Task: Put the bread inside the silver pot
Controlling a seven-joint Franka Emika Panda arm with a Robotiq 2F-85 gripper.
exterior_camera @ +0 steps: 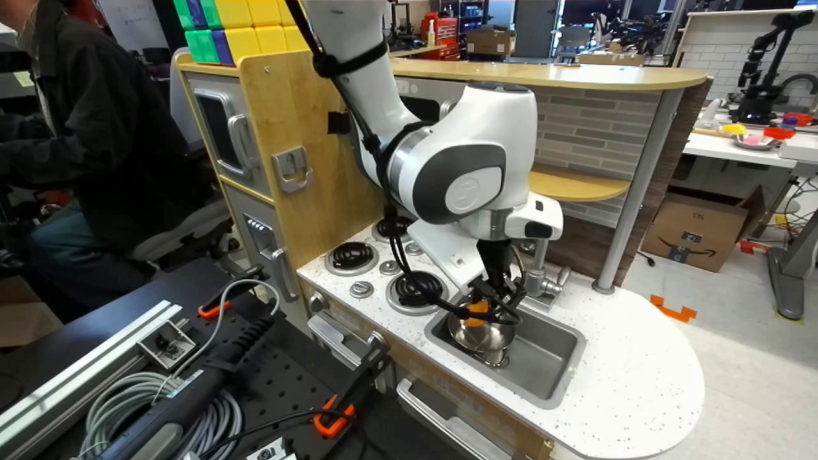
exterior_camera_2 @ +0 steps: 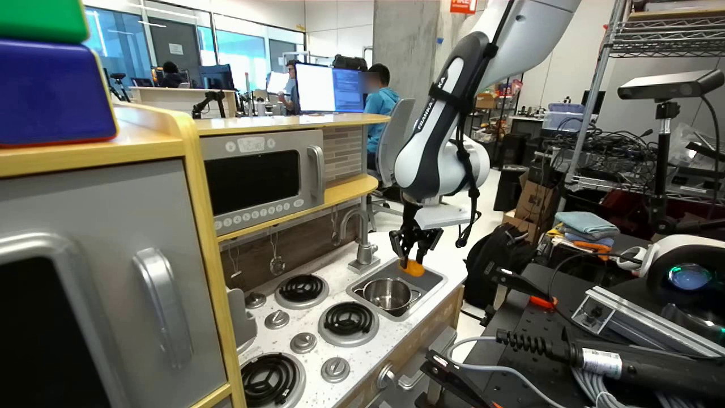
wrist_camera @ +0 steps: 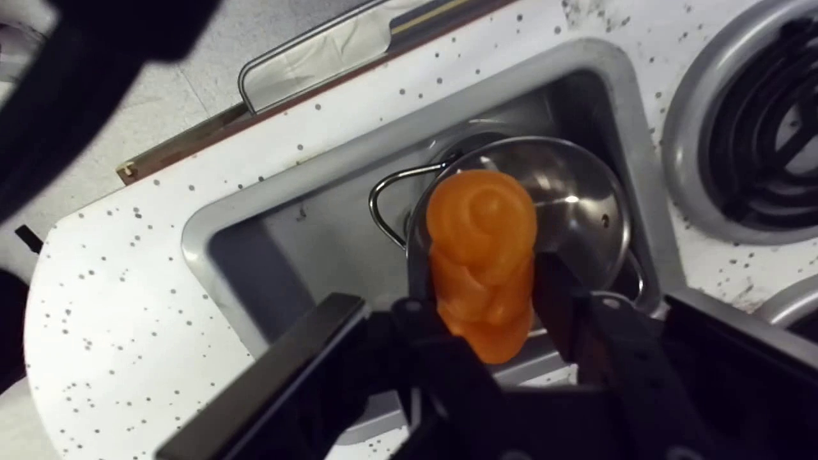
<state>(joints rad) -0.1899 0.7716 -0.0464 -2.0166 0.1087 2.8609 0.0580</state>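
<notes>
The orange-brown bread (wrist_camera: pixel 482 255) is held between the two black fingers of my gripper (wrist_camera: pixel 491 297), which touch it on both sides. The silver pot (wrist_camera: pixel 578 204) stands in the sink below, and the bread covers part of its mouth in the wrist view. In an exterior view the bread (exterior_camera: pixel 477 313) shows in front of the mouth of the pot (exterior_camera: pixel 482 337), with the gripper (exterior_camera: pixel 489 300) above. In an exterior view the bread (exterior_camera_2: pixel 413 268) hangs from the gripper (exterior_camera_2: pixel 412 259) above the sink, higher than and beside the pot (exterior_camera_2: pixel 387 293). The pot's visible inside is bare.
The steel sink basin (exterior_camera: pixel 549 387) surrounds the pot. The faucet (exterior_camera_2: pixel 365 249) rises at the sink's back edge. Black stove burners (exterior_camera_2: pixel 348 318) and knobs lie beside the sink. A wooden shelf (exterior_camera: pixel 575 185) overhangs the counter behind the arm.
</notes>
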